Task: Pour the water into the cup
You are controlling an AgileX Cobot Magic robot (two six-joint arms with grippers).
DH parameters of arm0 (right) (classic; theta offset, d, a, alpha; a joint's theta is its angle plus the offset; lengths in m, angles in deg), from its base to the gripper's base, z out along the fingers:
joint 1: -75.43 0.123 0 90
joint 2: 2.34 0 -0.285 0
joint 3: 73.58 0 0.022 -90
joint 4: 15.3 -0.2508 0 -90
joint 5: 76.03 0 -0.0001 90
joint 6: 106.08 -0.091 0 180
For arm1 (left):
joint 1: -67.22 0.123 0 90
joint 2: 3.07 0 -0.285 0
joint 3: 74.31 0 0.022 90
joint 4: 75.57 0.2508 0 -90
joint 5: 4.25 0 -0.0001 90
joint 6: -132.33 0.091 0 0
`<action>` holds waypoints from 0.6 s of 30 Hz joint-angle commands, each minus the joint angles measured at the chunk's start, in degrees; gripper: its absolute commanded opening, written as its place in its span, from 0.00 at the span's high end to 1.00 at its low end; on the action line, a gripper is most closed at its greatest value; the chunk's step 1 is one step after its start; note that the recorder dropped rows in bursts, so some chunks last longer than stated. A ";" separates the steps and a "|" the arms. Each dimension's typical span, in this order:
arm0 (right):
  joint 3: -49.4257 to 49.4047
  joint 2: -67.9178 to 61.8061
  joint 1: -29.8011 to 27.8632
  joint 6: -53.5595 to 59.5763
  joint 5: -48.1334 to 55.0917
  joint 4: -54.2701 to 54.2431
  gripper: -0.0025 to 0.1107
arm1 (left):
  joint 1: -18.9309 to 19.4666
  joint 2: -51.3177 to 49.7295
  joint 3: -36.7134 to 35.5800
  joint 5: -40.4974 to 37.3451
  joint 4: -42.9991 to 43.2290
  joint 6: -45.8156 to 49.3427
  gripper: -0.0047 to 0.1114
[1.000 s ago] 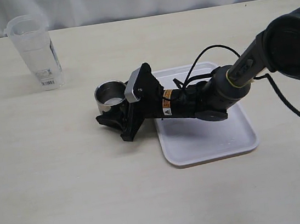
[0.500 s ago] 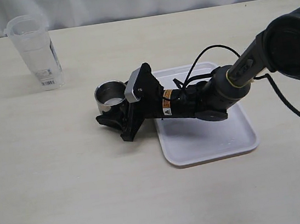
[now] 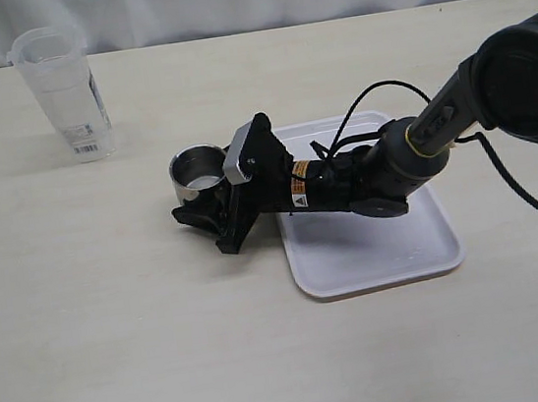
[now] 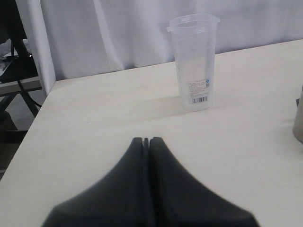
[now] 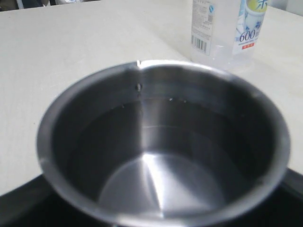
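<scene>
The steel cup (image 3: 198,171) stands on the table just left of the tray and fills the right wrist view (image 5: 163,156); clear liquid lies in its bottom. My right gripper (image 3: 195,197) lies low beside the cup with its jaws round the cup's base. One black finger (image 3: 200,216) shows in front of the cup, and the other is hidden behind it. The translucent pitcher (image 3: 62,94) with water stands upright at the far left, apart from both grippers. It also shows in the left wrist view (image 4: 195,64). My left gripper (image 4: 147,140) is shut, empty, and well short of the pitcher.
A white tray (image 3: 385,255) lies under my right arm, right of the cup. The table's edge and a white curtain run behind the pitcher (image 5: 227,28). The cup's side shows at the edge of the left wrist view (image 4: 299,120).
</scene>
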 commanded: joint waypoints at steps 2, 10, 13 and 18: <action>0.22 -0.09 0.07 0.11 -0.12 -0.10 0.94 | 0.27 0.11 -0.17 0.29 0.24 -0.49 0.96; 0.22 -0.09 0.07 0.11 -0.12 -0.77 0.94 | 0.27 0.11 -0.17 0.29 0.24 -0.49 0.96; 0.22 -0.09 0.07 0.11 -0.12 -1.62 0.94 | 0.27 0.11 -0.17 0.29 0.24 -0.49 0.96; 0.22 -0.09 0.07 -0.18 -0.23 -1.54 0.94 | 0.27 0.11 -0.17 0.29 0.24 -0.49 0.96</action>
